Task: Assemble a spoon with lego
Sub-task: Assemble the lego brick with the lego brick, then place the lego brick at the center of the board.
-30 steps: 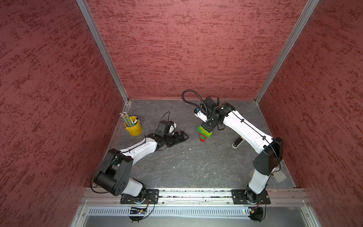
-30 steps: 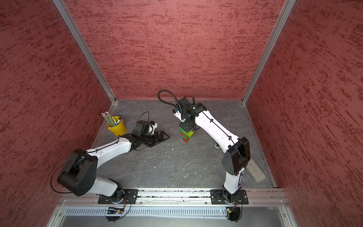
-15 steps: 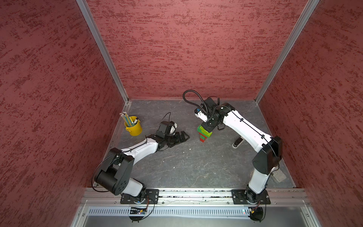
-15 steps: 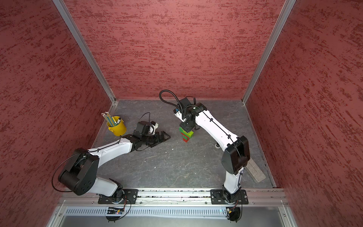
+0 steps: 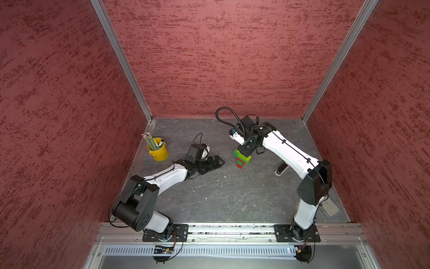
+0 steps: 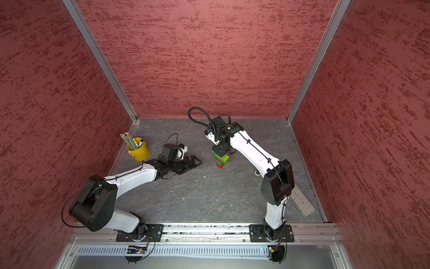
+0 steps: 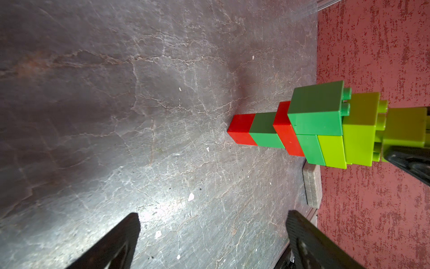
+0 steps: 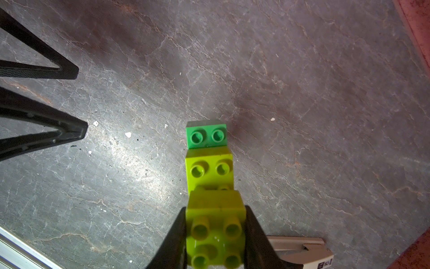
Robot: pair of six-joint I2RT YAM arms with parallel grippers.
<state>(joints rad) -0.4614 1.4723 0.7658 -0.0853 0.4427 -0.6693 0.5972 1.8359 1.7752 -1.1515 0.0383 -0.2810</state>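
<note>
Spoon [image 5: 242, 158] of red, dark green and lime bricks stands upright near the middle of the grey counter [image 5: 232, 200], narrow red end down and wide lime head on top, seen in both top views. The right jaws, reaching down from above on the right arm [image 5: 286, 149], pinch the topmost lime brick [image 8: 215, 223] from two sides. The right wrist view shows a black finger [image 8: 172, 240] pressed against each flank of that brick. The left arm [image 5: 167, 177] lies low over the counter, and the left jaws stand spread wide and empty, pointed toward the spoon but clear of it. In the left wrist view the stack reads red, dark green, red, dark green, then lime from the counter upward. A yellow cup [image 5: 159, 152] of pencils [image 5: 149, 139] sits near the left wall, well apart from the spoon. A grey block [image 5: 329, 208] lies near the front right corner of the counter, beside the right arm.
</note>
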